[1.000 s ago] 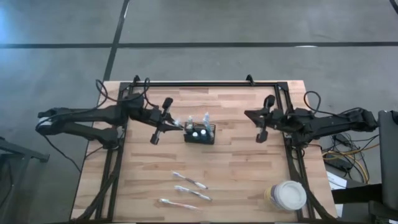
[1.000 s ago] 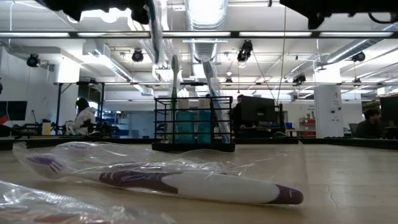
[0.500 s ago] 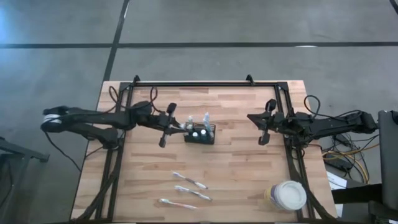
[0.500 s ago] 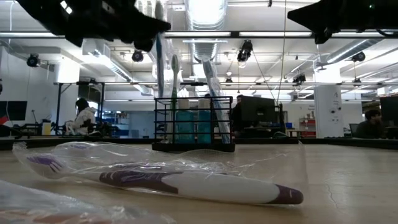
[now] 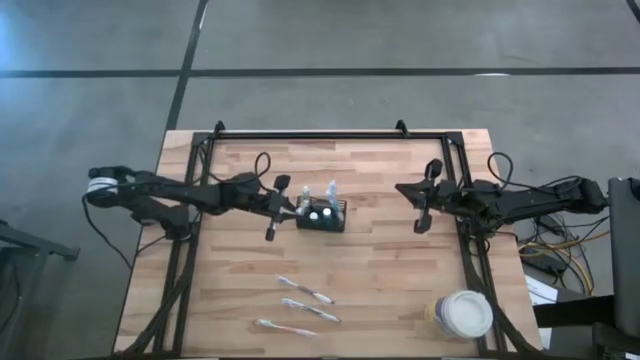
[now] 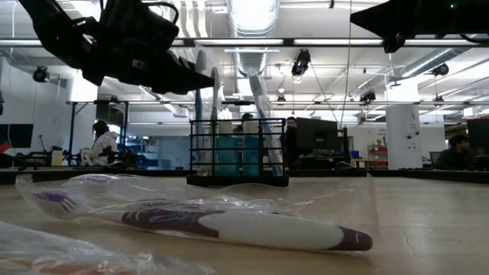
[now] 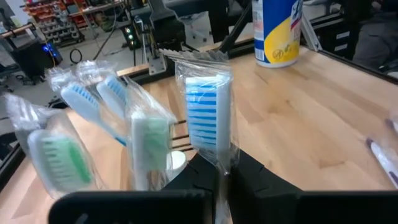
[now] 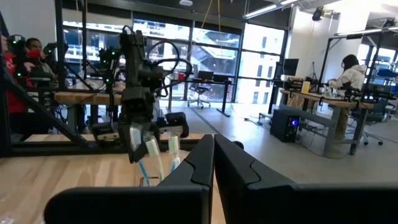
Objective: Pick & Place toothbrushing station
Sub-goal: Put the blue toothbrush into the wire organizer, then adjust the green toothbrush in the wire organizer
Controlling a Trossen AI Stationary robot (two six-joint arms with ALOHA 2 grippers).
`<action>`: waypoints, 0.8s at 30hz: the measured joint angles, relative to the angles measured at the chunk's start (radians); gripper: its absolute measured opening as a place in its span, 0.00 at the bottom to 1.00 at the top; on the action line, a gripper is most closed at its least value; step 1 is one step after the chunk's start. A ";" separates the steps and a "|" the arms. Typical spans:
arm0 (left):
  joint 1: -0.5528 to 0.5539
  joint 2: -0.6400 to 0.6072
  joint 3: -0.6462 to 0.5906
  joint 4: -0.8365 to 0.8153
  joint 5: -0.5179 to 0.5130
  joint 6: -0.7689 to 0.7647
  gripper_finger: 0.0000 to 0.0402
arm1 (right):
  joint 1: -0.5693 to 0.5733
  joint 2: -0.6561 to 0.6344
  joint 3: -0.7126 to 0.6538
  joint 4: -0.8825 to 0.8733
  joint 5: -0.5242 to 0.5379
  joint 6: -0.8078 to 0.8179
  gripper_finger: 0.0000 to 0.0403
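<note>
Left tool (image 5: 283, 205) closed on a wrapped toothbrush (image 7: 208, 118), fingers (image 7: 249, 180) pinching its handle, blue bristle head upright in clear wrapping. Held just at the left side of the toothbrushing station (image 5: 321, 215), the brush lowered into its left end in the low view. Right tool (image 5: 422, 205) shut, empty, touching nothing, hovering above the desk (image 5: 380, 270) near its right rail, well apart from the station.

Toothbrushing station sitting flat on the desk, a little behind centre, open top facing up, long axis running left to right across the desk. Black wire sides upright; several wrapped brushes (image 6: 260, 114) already standing in it, leaning slightly, heads up, with teal contents visible low inside in the low view.

Three more wrapped toothbrushes (image 5: 305, 306) lying flat on the front half of the desk, each roughly left to right and slightly slanted, well apart from the station. Round white tub (image 5: 460, 315) at the front right corner. Black frame rails along the back and both sides of the desk. Bare wood between station and right tool, and between station and the lying brushes. People (image 8: 348, 71) seated at benches in the room beyond.
</note>
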 joint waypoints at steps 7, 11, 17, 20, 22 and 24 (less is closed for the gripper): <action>0.000 0.007 -0.003 0.001 -0.005 -0.035 0.13 | 0.000 0.004 0.000 0.000 -0.002 0.008 0.02; 0.001 -0.002 -0.003 -0.027 -0.005 -0.047 0.25 | 0.000 0.004 0.000 -0.001 -0.007 0.011 0.02; 0.002 -0.028 0.002 -0.060 -0.005 -0.104 0.47 | 0.000 0.004 0.000 -0.001 -0.007 0.011 0.02; 0.002 -0.067 0.002 -0.062 -0.004 -0.142 0.55 | 0.000 0.004 0.000 -0.001 -0.011 0.011 0.02; 0.002 -0.103 0.002 -0.073 -0.004 -0.164 0.58 | 0.000 0.004 0.000 -0.002 -0.025 0.011 0.02; 0.002 -0.152 0.002 -0.101 -0.004 -0.177 0.60 | 0.000 0.004 0.000 -0.003 -0.035 0.011 0.02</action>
